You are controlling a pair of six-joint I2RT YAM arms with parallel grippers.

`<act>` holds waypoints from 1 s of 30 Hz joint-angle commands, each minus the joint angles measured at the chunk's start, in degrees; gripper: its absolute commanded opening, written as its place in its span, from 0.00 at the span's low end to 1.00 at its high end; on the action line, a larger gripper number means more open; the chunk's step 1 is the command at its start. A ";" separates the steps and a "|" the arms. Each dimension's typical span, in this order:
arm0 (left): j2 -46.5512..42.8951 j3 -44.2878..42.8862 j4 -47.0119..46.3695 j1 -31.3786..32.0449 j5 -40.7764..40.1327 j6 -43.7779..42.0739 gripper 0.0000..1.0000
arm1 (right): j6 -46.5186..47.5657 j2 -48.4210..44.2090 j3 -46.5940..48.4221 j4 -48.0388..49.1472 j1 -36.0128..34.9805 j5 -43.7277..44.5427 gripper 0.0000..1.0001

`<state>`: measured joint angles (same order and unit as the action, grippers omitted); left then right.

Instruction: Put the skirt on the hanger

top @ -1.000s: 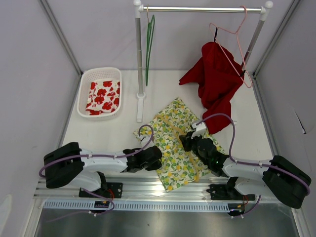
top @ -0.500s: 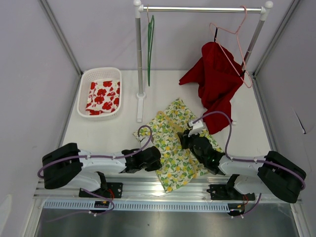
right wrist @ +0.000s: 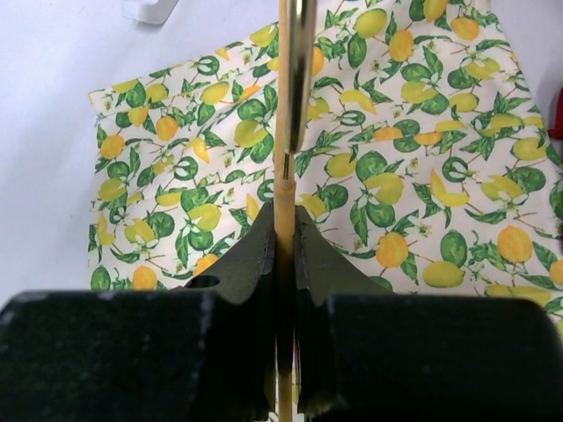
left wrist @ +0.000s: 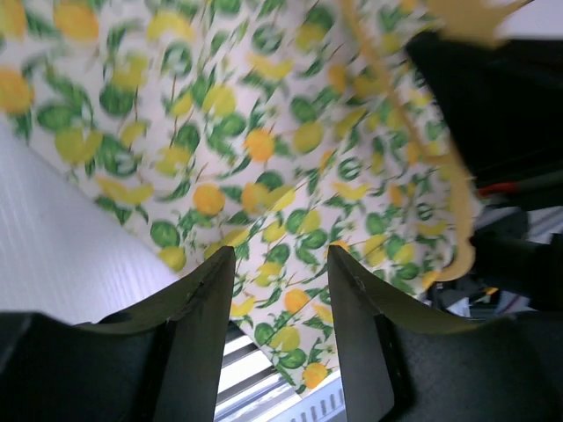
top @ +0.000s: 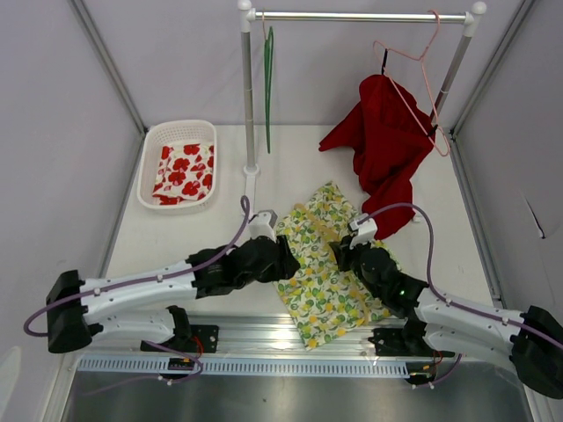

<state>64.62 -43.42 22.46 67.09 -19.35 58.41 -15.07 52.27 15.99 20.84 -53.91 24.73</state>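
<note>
hanger (right wrist: 287,207) edge-on, blending into skirt (right wrist: 422,176)

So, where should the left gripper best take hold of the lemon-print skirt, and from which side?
Probably its left edge, coming down from above on the left. The skirt hangs from the hanger, so only a free edge can be pinched up. The open left gripper hangs just by it. The right gripper, shut on the yellow hanger, occupies the middle.

Lemon-print skirt (top: 321,272) held up off the table, thin yellow hanger (right wrist: 295,88) seemingly across it
</note>
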 commanded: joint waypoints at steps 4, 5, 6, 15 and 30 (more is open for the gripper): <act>-6.52 -8.43 7.86 -0.29 -7.01 -9.63 0.53 | 2.93 -5.95 14.57 -13.70 -0.14 3.39 0.00; -7.66 -9.48 7.78 -0.29 -7.27 -11.03 0.54 | 3.72 -5.60 16.77 -17.03 -0.23 3.74 0.00; -8.01 -10.97 8.04 -0.29 -7.54 -11.74 0.54 | 4.52 -4.82 21.23 -18.45 -0.14 3.75 0.00; -11.52 -19.06 12.34 -0.47 -9.65 -16.49 0.54 | 12.16 1.95 41.74 -28.92 0.99 8.40 0.00; -19.09 -22.32 19.38 -0.38 -11.50 -19.47 0.55 | 14.89 21.90 73.62 -28.05 24.46 -15.05 0.00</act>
<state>46.54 -62.94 40.18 66.94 -29.43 41.39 -1.37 71.16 80.31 -12.08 -31.68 17.02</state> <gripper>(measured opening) 0.547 0.079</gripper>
